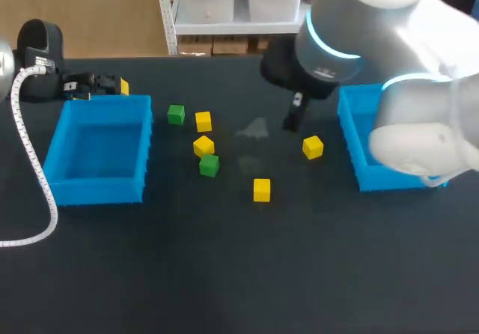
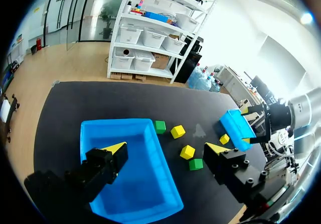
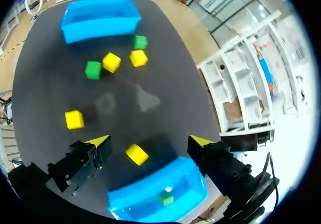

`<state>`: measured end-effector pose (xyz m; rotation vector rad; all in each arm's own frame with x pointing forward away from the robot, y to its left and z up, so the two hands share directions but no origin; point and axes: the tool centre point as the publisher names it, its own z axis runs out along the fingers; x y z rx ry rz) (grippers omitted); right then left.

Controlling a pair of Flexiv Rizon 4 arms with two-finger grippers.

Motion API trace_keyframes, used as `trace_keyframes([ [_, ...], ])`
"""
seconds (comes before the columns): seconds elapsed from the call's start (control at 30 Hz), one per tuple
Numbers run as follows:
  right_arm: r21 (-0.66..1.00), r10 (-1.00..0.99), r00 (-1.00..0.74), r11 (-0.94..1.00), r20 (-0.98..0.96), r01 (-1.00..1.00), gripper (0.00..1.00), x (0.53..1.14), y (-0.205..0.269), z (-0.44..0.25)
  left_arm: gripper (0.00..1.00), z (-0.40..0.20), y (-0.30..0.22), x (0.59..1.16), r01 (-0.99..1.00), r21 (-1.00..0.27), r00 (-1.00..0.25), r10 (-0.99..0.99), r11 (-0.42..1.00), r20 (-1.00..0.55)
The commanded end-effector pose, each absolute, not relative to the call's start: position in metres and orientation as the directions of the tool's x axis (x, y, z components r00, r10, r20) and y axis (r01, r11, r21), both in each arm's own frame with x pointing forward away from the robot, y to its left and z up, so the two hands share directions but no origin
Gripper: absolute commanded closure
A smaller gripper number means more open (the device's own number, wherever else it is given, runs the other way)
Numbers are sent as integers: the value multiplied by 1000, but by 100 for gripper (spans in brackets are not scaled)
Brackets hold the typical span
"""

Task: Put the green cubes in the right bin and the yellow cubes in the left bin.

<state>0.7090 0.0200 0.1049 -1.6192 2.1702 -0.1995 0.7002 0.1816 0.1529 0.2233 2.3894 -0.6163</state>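
The head view looks steeply down from above and behind, taking in the whole bench (image 1: 224,274) with the left bin (image 1: 97,188) and right bin (image 1: 358,158) both in frame. The left wrist view sits close above the left bin and faces across the bench toward the right bin. The right wrist view sits above the right bin and faces back toward the left bin. All three views share the cubes (image 1: 203,147) between the bins.

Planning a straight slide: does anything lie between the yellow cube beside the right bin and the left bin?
Yes: another yellow cube sits mid-table on that line, a green cube right beside it.
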Motion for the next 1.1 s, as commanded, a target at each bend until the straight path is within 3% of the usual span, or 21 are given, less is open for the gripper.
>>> trace_keyframes([
  [0.03,-312,-949,-223,286,-220,-906,0,711,58,96,0,151,184,700,317,-380,-769,1,869,-640],
  [0.67,-164,-917,-351,382,-188,-910,0,702,148,46,0,151,184,700,317,-380,-769,1,869,-640],
  [1.1,-153,-912,-387,405,-139,-901,0,690,169,-2,0,151,184,700,317,-380,-769,1,869,-640],
])
